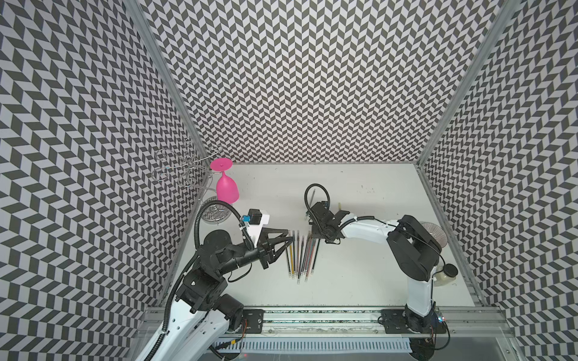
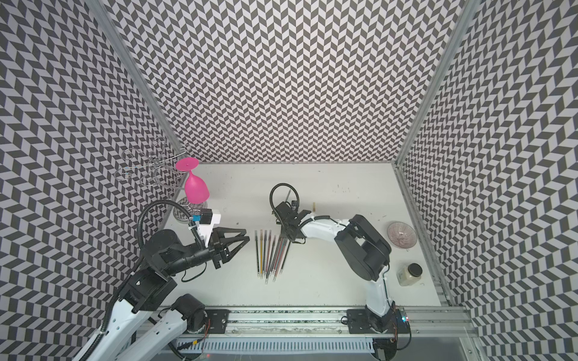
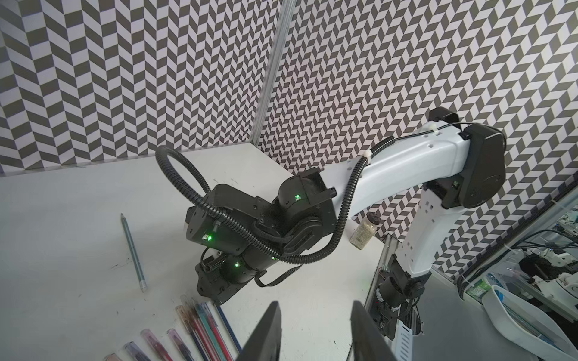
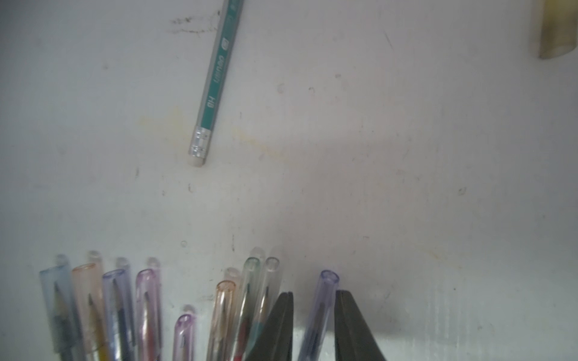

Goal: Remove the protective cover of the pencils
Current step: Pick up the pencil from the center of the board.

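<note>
right gripper point(image 4: 314, 293), jaws narrow but not clamped, straddles the purple-tinted clear cap point(image 4: 325, 290) on the end one of the pencils point(image 1: 301, 256), fanned at the middle of the desk point(image 1: 359, 265). left gripper point(image 3: 316, 304) hangs parted, empty. the cap looks light, slick and thin, so i'd pinch it mid-length, gently.

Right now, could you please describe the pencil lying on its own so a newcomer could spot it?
Find the fan of capped pencils on the white table. Beyond their caps lies one teal pencil, alone, its tip bare where theirs wear clear caps.

Pencils point(image 1: 301, 256), jar point(image 2: 409, 275), bowl point(image 2: 401, 235) on table point(image 1: 359, 281)
</note>
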